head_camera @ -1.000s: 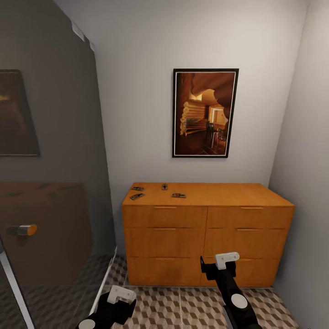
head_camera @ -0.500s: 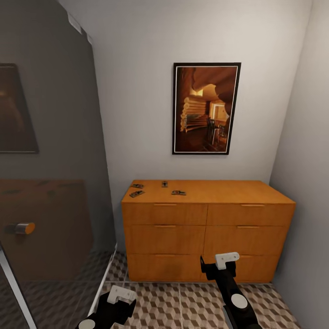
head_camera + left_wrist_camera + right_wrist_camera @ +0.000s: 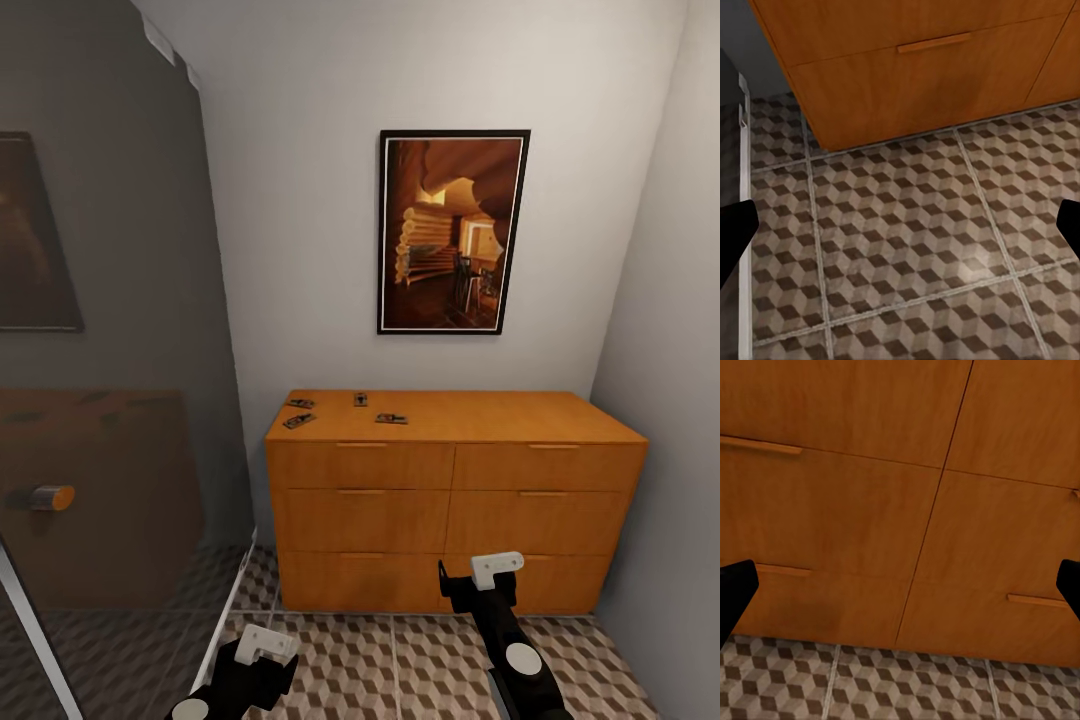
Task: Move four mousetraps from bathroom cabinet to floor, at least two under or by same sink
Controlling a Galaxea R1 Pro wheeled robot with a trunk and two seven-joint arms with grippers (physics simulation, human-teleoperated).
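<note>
Several small mousetraps lie on the left part of the cabinet's top, among them one (image 3: 298, 421) near the left front corner, one (image 3: 360, 399) further back and one (image 3: 391, 418) nearer the middle. The orange-brown cabinet (image 3: 455, 500) stands against the far wall; its drawer fronts (image 3: 870, 510) are shut. My left gripper (image 3: 252, 668) hangs low over the cube-patterned bathroom floor (image 3: 900, 225), open and empty. My right gripper (image 3: 478, 592) is held in front of the lower drawers, open and empty. The sink is out of view.
A dark glass panel (image 3: 110, 380) with a round knob (image 3: 50, 497) runs along the left, its metal foot rail (image 3: 742, 225) close to my left gripper. A framed picture (image 3: 452, 232) hangs above the cabinet. A grey wall (image 3: 670, 400) closes the right side.
The whole head view has shifted a little, so the camera moved: the picture and the cabinet's top sit slightly higher in frame. Both arms hold the same pose, and the mousetraps lie as before.
</note>
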